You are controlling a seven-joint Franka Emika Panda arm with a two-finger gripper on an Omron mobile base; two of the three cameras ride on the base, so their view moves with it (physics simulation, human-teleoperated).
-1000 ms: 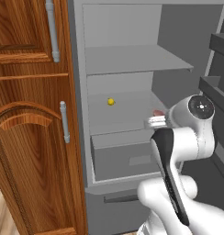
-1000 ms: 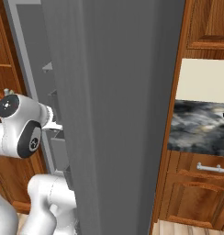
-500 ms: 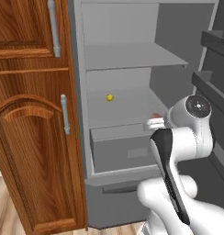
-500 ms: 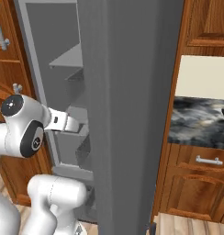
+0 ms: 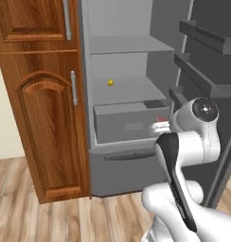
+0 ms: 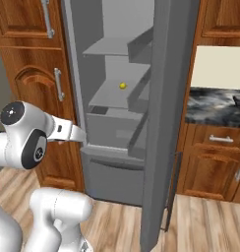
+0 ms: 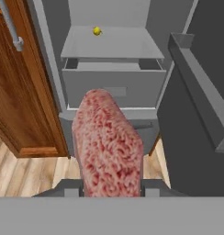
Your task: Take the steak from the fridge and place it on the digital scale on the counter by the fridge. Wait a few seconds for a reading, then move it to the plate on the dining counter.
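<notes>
The steak (image 7: 109, 142), a pinkish-red marbled slab, is pinched between my gripper's (image 7: 111, 186) fingers and points toward the fridge (image 7: 109, 43). In the left base view the gripper (image 5: 157, 125) hangs just in front of the fridge's (image 5: 131, 56) grey drawer (image 5: 129, 122), with a red sliver of the steak (image 5: 161, 119) showing at the hand. From the right base view, the hand (image 6: 76, 134) reaches toward the open fridge (image 6: 117, 64). The plate and the dining counter are out of view. A small dark shape (image 6: 238, 101) on the wall counter, cut by the frame edge, may be the digital scale.
A tiny yellow ball (image 5: 111, 82) lies on the middle shelf. The open fridge door (image 5: 207, 61) with its bins stands close on my right. Brown wooden cupboards (image 5: 46, 104) flank the fridge's left. A short marbled counter (image 6: 215, 110) over wooden drawers sits beyond the door.
Both base views have pulled back from the fridge, so the floor and lower drawer now show. The gripper keeps its hold on the steak, outside the shelves.
</notes>
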